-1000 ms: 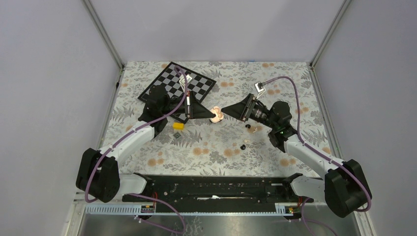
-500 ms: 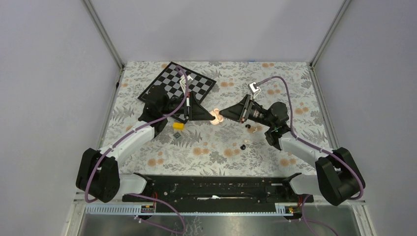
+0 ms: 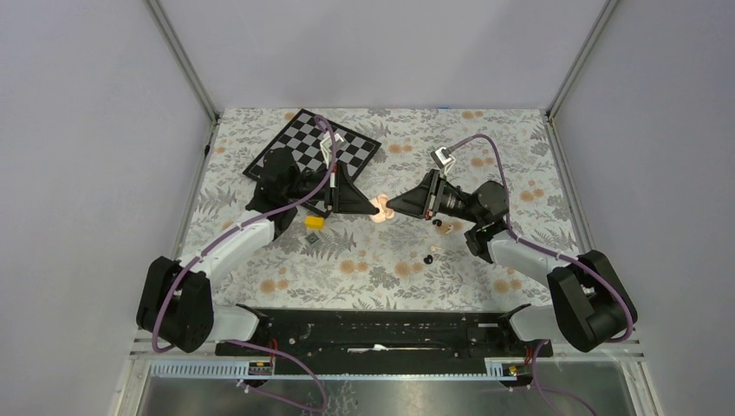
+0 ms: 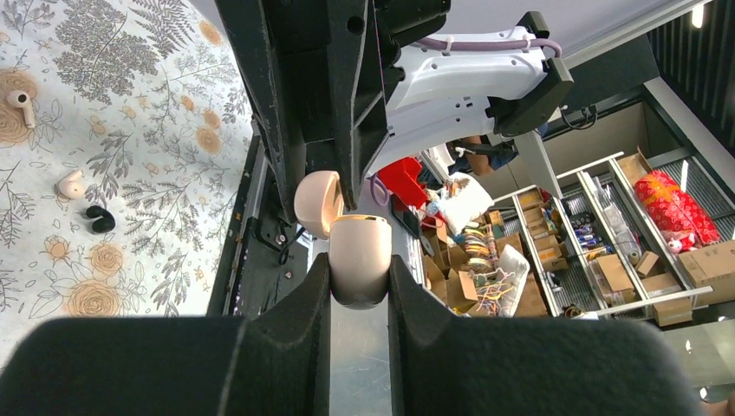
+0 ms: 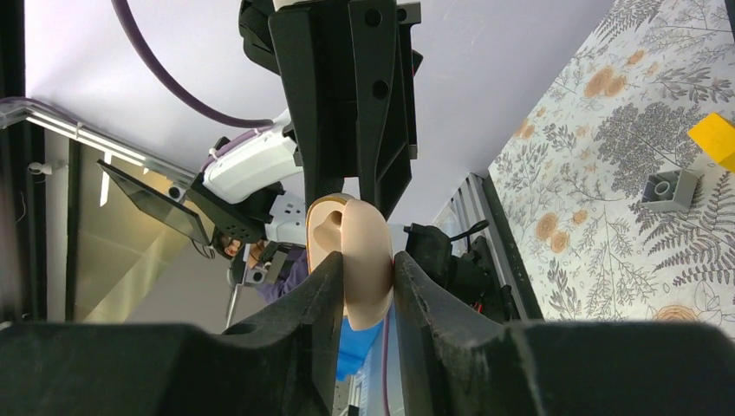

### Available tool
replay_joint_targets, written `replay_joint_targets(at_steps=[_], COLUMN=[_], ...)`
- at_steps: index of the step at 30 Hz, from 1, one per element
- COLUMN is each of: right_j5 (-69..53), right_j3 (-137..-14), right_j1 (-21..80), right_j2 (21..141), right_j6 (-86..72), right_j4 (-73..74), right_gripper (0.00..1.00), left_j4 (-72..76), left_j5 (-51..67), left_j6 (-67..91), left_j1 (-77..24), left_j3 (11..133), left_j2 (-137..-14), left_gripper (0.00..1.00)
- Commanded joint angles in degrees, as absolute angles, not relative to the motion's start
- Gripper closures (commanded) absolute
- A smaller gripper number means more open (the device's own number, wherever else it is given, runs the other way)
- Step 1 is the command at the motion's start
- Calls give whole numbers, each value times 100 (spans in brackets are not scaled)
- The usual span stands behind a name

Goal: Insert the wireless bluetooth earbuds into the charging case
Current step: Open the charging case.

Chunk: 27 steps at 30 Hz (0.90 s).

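Observation:
The pale pink charging case (image 3: 380,208) hangs open above the table's middle, between both arms. My left gripper (image 3: 372,205) is shut on one rounded half (image 4: 360,260). The other half (image 4: 317,201) is hinged away from it. My right gripper (image 3: 393,208) faces the left one, its fingers pressed on both sides of that second half (image 5: 364,269). On the table lie two beige earbuds (image 4: 71,184) (image 4: 19,100) and two black ones (image 4: 101,218). From above, a beige bud (image 3: 447,229) and a black bud (image 3: 428,258) lie under the right arm.
A chessboard (image 3: 314,149) lies at the back left under the left arm. A small yellow block (image 3: 314,222) and a tiny grey brick (image 3: 309,237) sit left of centre; both also show in the right wrist view, the block (image 5: 712,134) and the brick (image 5: 670,188).
My right gripper was already at the case and has narrowed its fingers onto it. The left gripper has kept its grip and barely moved.

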<state>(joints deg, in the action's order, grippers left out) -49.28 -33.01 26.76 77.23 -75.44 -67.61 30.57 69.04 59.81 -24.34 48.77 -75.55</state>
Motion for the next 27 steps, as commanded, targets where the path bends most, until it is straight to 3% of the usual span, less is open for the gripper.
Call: replay_joint_targets(at_steps=[1,7,10,15,19,27], right_j5=[-5284,-5340,-5324,-5174,-4903,-4386], right_j3=[-3375,-3389,-3447,-3615,-3746,-3737], right_j1=[2676,2681,2682,2681,2682,2681], right_j2=[7627,7608,7535,7226,6927,6630], right_j6=[-7457,-7341,-7169,-6451,-5907,-5554], right_j4=[-6985,-6759,-6421,-5293,-4258,-3391], right_gripper=[68,77,99,100,100,100], left_j4=[3235,3120,3103,2969,2704,2312], left_j5=[6977,6979,6988,7001,6923,6817], left_j6=[5759,5677,5647,5572,5401,5159], left_j1=[-2426,-2426,-2426,-2426,-2426,-2426], left_j3=[5194,5247,5262,5305,5373,5510], left_j2=[-7603,-7651,-7662,-7702,-7763,-7992], left_gripper=[100,100,100,97,69,27])
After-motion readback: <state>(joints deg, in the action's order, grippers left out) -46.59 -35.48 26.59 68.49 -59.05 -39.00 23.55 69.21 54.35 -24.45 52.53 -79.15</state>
